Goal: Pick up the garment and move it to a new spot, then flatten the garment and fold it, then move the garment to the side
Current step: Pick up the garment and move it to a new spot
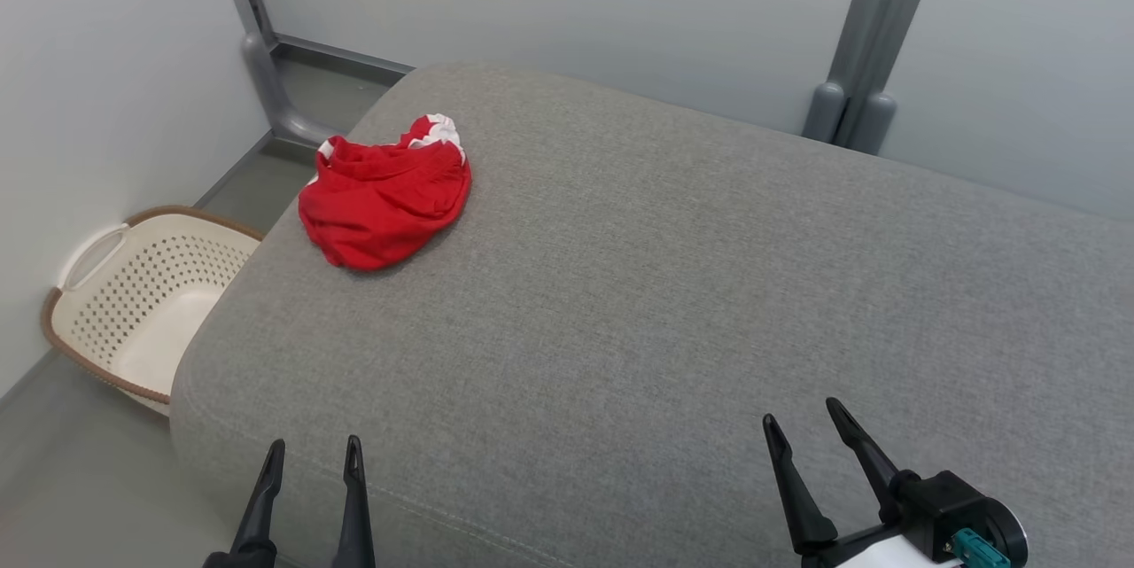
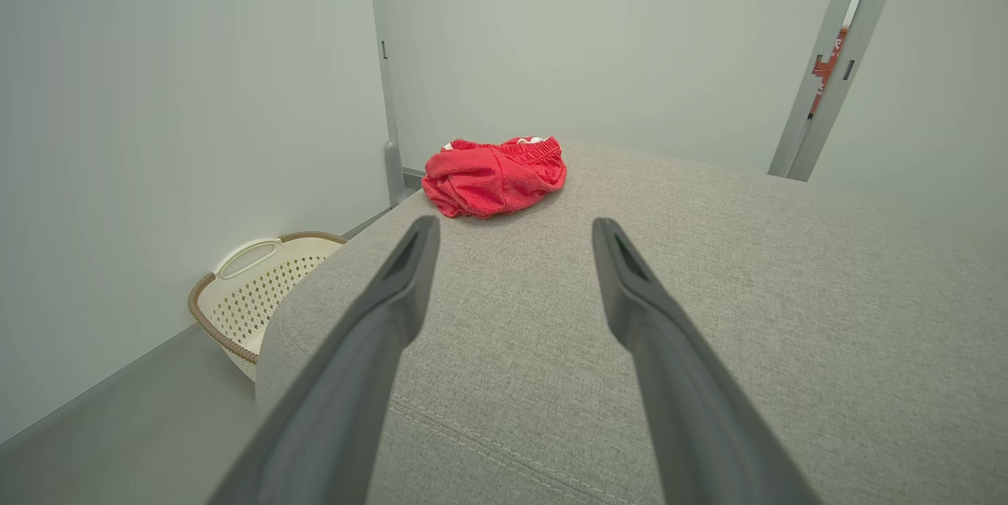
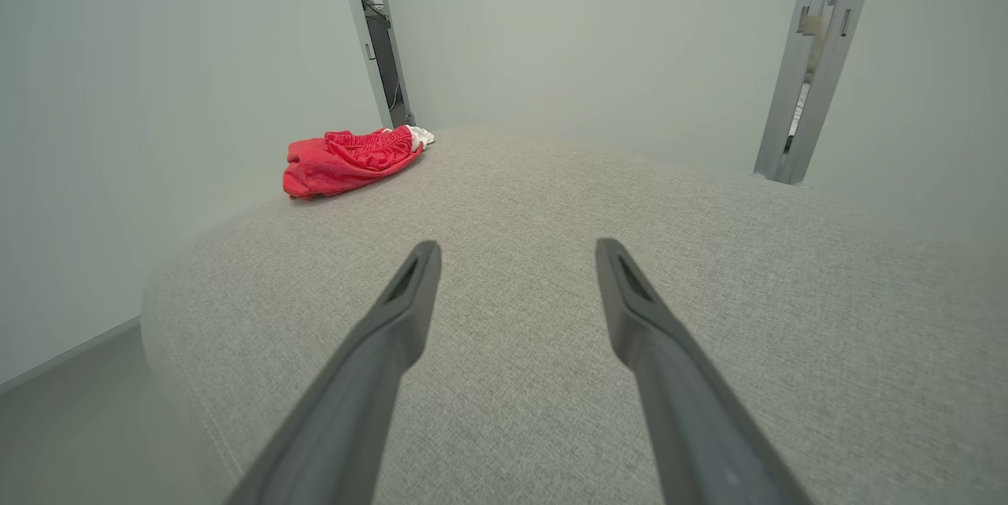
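You have one red garment (image 1: 381, 205), one cream basket (image 1: 133, 302), one grey padded worktop (image 1: 673, 302), two grippers (left gripper (image 1: 315, 442), right gripper (image 1: 801, 411)) and two grey uprights (image 1: 264, 76), though the right one may be a pair.

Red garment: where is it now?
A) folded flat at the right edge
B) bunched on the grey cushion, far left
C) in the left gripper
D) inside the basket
B: the red garment lies bunched on the grey cushion near its far left corner.
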Tool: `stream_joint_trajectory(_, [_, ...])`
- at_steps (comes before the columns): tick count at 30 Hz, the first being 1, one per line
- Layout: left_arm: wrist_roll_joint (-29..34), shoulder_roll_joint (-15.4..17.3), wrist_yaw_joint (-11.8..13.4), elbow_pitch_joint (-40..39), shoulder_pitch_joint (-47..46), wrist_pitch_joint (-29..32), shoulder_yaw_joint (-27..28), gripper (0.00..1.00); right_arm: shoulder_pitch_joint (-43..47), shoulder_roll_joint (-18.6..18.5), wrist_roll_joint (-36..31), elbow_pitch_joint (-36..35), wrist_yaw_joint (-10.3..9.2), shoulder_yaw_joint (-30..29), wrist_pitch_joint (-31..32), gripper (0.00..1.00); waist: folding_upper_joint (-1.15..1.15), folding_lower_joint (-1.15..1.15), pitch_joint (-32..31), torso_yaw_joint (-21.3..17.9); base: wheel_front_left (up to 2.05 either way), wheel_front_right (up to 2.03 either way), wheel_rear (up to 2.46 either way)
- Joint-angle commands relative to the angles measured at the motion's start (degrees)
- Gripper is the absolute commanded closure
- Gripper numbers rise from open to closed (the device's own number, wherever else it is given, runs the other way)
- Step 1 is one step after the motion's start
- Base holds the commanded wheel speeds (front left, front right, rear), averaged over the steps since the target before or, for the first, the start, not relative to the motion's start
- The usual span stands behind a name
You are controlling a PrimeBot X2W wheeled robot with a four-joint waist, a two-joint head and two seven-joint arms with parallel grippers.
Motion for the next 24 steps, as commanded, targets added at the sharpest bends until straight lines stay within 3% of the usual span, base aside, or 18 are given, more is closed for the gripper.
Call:
stream_joint_trajectory(1, [0.09, 0.1, -0.02, -0.22, 0.92, -0.01, 0.01, 0.0, -0.01, -0.03, -0.08, 0.2, -0.05, -0.08, -0.14, 0.0, 0.0, 0.0, 0.0, 1.88, 0.0, 0.0, 0.0])
stream_joint_trajectory(16, [-0.59, 0.1, 1.5, -1.51, -0.37, 0.0, -0.9, 0.0, -1.94, -1.88, -0.29, 0.12, -0.05, 0.76, -0.14, 0.0, 0.0, 0.0, 3.01, 3.19, 0.0, 0.0, 0.0])
stream_joint_trajectory(24, [0.15, 0.07, -0.65, -3.32, -10.35, 0.0, -1.05, 0.0, -5.59, -7.05, -2.03, -1.79, -0.05, 0.46, -0.14, 0.0, 0.0, 0.0, 13.49, 2.27, 0.0, 0.0, 0.0])
